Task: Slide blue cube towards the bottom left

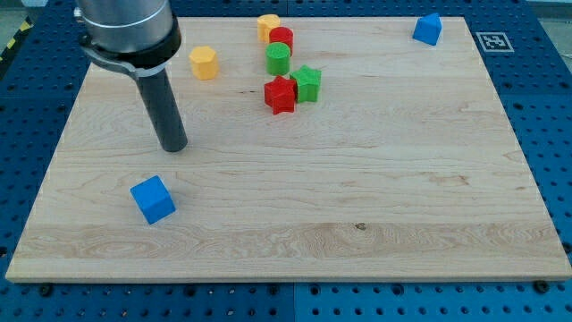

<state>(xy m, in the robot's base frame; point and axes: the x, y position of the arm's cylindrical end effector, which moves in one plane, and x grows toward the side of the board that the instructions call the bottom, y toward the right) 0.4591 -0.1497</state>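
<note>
The blue cube (152, 199) lies on the wooden board (357, 197) near the view's bottom left. My tip (173, 146) is at the end of the dark rod, above and slightly right of the cube, a short gap away and not touching it. A second blue block (428, 29), of an angular shape, sits at the view's top right corner of the board.
A yellow hexagonal block (205, 63) lies right of the rod. A cluster at top centre holds a yellow cylinder (268, 25), a red cylinder (281, 38), a green cylinder (279, 59), a red star (281, 95) and a green star (307, 83).
</note>
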